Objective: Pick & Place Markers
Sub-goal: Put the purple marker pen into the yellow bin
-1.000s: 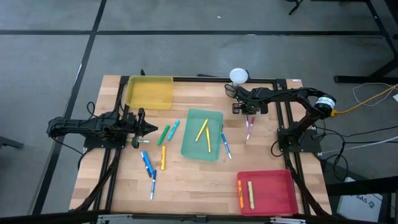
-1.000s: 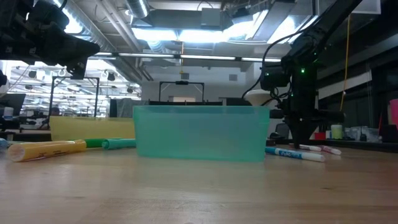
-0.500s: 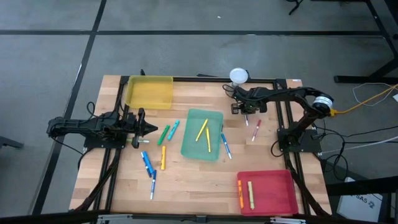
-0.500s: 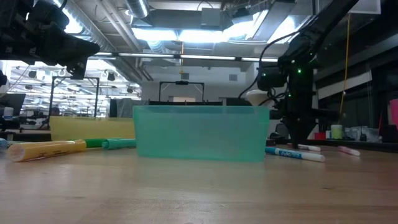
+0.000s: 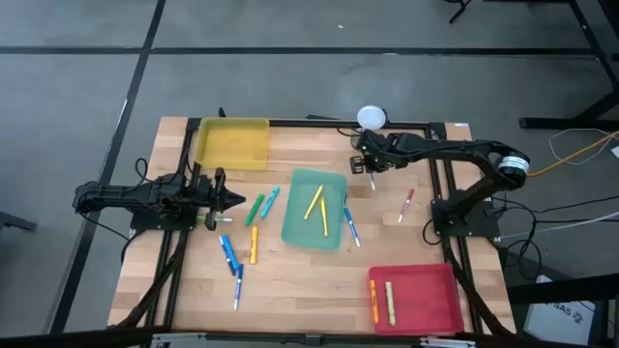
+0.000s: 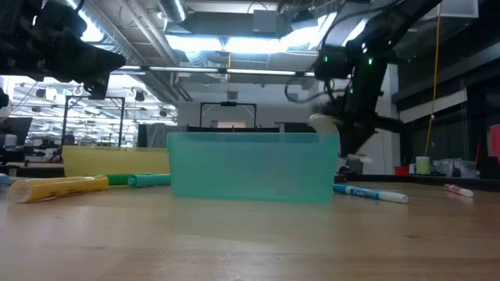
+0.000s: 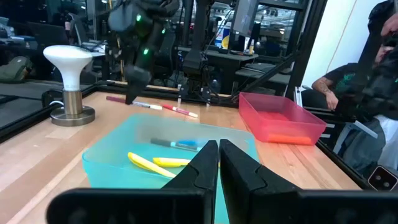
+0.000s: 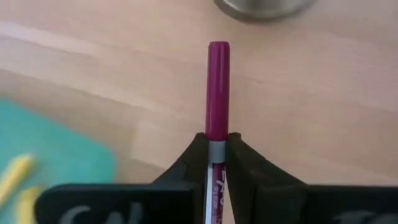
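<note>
Risk: slip or miss | right gripper (image 8: 216, 146) pinches magenta marker (image 8: 217, 90) near its cap, aloft between teal tray (image 5: 300, 227) and lamp base (image 5: 371, 118) | thin hold, may pivot, drop short | left gripper (image 5: 232, 200) idle, fingers together.

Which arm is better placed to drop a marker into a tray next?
Right. The right gripper already grips a magenta marker near the teal tray; the left gripper holds nothing.
</note>
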